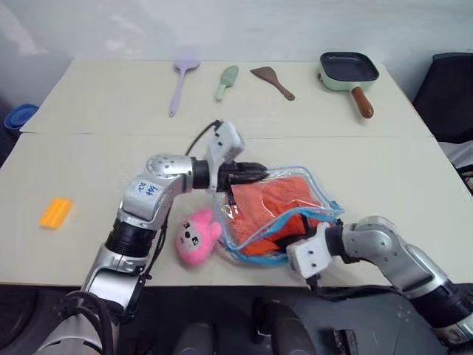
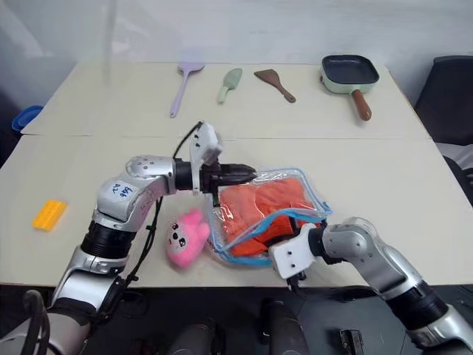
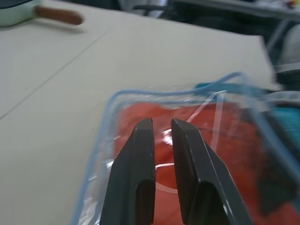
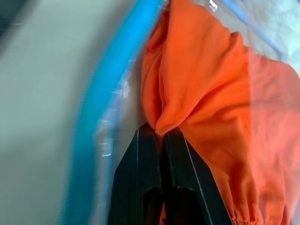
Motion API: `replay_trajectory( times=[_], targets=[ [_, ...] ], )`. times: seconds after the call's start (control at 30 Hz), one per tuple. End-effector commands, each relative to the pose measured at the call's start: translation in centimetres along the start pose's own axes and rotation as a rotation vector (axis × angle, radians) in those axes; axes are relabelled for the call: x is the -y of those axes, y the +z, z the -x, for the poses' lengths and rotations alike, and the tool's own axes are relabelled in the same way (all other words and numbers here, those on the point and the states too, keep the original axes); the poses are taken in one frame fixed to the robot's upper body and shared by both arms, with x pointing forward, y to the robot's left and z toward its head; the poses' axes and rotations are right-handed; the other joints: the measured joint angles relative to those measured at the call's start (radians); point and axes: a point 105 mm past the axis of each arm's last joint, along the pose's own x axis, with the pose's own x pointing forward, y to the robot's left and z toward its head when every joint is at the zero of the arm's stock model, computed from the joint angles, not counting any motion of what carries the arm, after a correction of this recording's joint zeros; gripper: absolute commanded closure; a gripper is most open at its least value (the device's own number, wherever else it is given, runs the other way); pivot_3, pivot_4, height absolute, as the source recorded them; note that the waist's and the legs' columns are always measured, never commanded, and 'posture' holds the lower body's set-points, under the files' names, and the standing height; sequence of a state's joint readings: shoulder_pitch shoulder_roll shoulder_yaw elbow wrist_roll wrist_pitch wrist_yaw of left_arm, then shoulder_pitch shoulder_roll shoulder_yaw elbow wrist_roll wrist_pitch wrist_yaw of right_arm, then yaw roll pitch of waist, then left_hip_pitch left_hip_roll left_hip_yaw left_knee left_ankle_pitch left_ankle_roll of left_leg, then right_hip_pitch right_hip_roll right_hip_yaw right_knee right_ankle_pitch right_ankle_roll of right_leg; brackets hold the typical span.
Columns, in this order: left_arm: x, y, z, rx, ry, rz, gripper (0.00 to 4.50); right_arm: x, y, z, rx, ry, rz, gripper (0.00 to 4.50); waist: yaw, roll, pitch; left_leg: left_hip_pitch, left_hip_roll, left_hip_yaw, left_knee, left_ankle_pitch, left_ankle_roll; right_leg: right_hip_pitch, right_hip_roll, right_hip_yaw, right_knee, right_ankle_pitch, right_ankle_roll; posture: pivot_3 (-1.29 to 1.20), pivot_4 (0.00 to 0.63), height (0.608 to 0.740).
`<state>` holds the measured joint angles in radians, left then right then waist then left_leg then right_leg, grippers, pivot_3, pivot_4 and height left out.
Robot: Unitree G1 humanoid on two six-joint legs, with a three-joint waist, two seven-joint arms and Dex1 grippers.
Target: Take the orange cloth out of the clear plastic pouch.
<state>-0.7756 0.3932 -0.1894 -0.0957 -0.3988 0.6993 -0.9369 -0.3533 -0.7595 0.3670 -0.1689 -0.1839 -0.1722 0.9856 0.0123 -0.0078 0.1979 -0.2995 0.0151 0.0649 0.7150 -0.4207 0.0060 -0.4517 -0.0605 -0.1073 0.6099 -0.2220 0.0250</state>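
Cloth [image 4: 206,93] of bright orange, soft and light with a gathered hem, will likely bunch and drag against the slick film, so a pinched fold near the pouch mouth looks the best hold; it lies mostly inside the clear plastic pouch [image 1: 314,185], whose light blue trim frames it near the table's [image 1: 89,170] front edge beside a pink plush charm [image 1: 194,235]. Right gripper [image 4: 159,131] has its fingers shut tight on just such a fold. Left gripper [image 3: 161,123], fingers nearly closed, moves in the air above the pouch, holding nothing.
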Motion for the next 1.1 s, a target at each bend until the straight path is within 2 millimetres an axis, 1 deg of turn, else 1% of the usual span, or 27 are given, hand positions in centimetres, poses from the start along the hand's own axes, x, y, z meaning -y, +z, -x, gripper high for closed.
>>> replay_trajectory(
  times=[0.03,0.07,0.13,0.2,0.27,0.4,0.43,0.6,0.67,0.73,0.87,0.97,1.07,1.1],
  targets=[
    [1.4,1.0,0.9,0.004,-0.078,-0.03,3.86,0.4,-2.3,-0.3,-0.101,-0.051,-0.115,4.46,-0.002,0.0,0.0,0.0,0.0,0.0,0.0,0.0,0.0,0.001,0.0,0.0,0.0,0.0,0.0,0.0,0.15,0.74],
    [1.2,0.5,1.1,-0.03,-0.062,-0.043,3.86,0.6,-2.6,-0.5,-0.113,-0.067,-0.124,4.46,-0.004,0.0,0.0,0.001,0.0,0.0,-0.001,0.0,-0.001,0.003,0.0,0.0,0.0,-0.001,-0.001,0.0,0.15,0.74],
    [0.6,-0.3,1.6,-0.086,-0.026,-0.063,3.48,0.8,-3.0,-0.7,-0.134,-0.086,-0.129,4.5,-0.007,0.0,0.0,0.001,0.0,-0.001,-0.001,0.0,-0.001,0.004,0.0,0.0,0.0,-0.001,-0.001,0.0,0.15,0.74],
    [0.8,-1.0,2.0,-0.145,-0.021,-0.112,2.99,0.7,-3.3,-0.9,-0.15,-0.092,-0.125,4.5,-0.008,0.0,0.0,0.001,0.0,-0.001,0.0,0.0,-0.001,0.004,0.0,0.0,0.0,-0.001,-0.001,0.0,0.15,0.74],
    [1.0,-1.3,2.1,-0.178,-0.007,-0.144,2.37,0.6,-3.4,-0.9,-0.154,-0.094,-0.124,4.5,-0.008,0.0,0.0,0.001,0.0,-0.001,0.0,0.0,-0.001,0.004,0.0,0.0,0.0,-0.001,-0.001,0.0,0.15,0.74],
    [2.3,-1.3,2.0,-0.191,-0.026,-0.138,1.05,0.1,-3.2,-1.0,-0.15,-0.085,-0.119,4.5,-0.006,0.0,0.0,0.001,0.0,-0.003,0.0,0.0,-0.001,0.004,0.0,0.0,-0.001,-0.001,-0.001,0.0,0.15,0.74],
    [2.4,-1.3,1.9,-0.19,-0.023,-0.13,0.77,0.0,-3.1,-1.0,-0.148,-0.078,-0.115,4.5,-0.006,0.0,0.0,0.001,0.0,-0.003,0.0,0.0,-0.001,0.004,0.0,0.0,-0.001,-0.001,-0.001,0.0,0.15,0.74],
    [2.9,-0.3,1.3,-0.148,-0.028,-0.082,0.77,-0.5,-3.1,-0.9,-0.153,-0.067,-0.109,4.5,-0.003,0.0,0.0,0.0,0.0,-0.002,0.0,-0.001,0.0,0.004,0.0,0.0,-0.001,-0.001,-0.001,0.0,0.15,0.74],
    [3.0,-0.4,1.3,-0.157,-0.035,-0.077,0.77,-0.5,-3.2,-0.9,-0.157,-0.066,-0.107,4.5,-0.003,0.0,0.0,0.0,0.0,-0.002,0.0,-0.001,0.0,0.004,0.0,0.0,-0.001,-0.001,-0.001,0.0,0.15,0.74],
    [2.9,-1.0,1.3,-0.201,-0.024,-0.097,0.77,-0.5,-3.2,-0.9,-0.158,-0.067,-0.102,4.5,-0.003,0.0,0.0,0.0,0.0,-0.002,0.0,-0.001,0.0,0.004,0.0,0.0,-0.001,-0.001,-0.001,0.0,0.15,0.74],
    [2.2,-2.4,1.1,-0.278,0.022,-0.126,0.77,-0.3,-3.1,-0.9,-0.154,-0.072,-0.101,4.5,-0.002,0.0,0.0,0.0,0.0,-0.002,0.0,-0.001,0.0,0.005,0.0,0.0,-0.001,-0.001,-0.001,0.0,0.15,0.74],
    [2.1,-3.9,0.9,-0.338,0.006,-0.166,0.77,-0.6,-3.0,-0.9,-0.152,-0.062,-0.092,4.5,-0.002,0.0,0.0,0.0,0.0,-0.002,-0.001,-0.001,0.0,0.005,0.0,0.0,-0.001,-0.001,-0.001,0.0,0.15,0.74],
    [2.1,-4.0,0.5,-0.326,-0.017,-0.16,1.34,-0.7,-3.0,-0.8,-0.154,-0.058,-0.088,4.5,0.002,0.0,0.0,0.0,0.0,-0.002,-0.001,-0.001,0.0,0.005,0.0,0.0,-0.002,-0.001,-0.001,0.0,0.15,0.74],
    [2.1,-3.9,0.4,-0.321,-0.023,-0.161,1.65,-0.7,-3.0,-0.8,-0.154,-0.058,-0.088,4.5,0.003,0.0,0.0,0.0,0.0,-0.002,-0.001,-0.001,0.0,0.004,0.0,0.0,-0.002,-0.001,-0.001,0.0,0.15,0.74]
  ],
)
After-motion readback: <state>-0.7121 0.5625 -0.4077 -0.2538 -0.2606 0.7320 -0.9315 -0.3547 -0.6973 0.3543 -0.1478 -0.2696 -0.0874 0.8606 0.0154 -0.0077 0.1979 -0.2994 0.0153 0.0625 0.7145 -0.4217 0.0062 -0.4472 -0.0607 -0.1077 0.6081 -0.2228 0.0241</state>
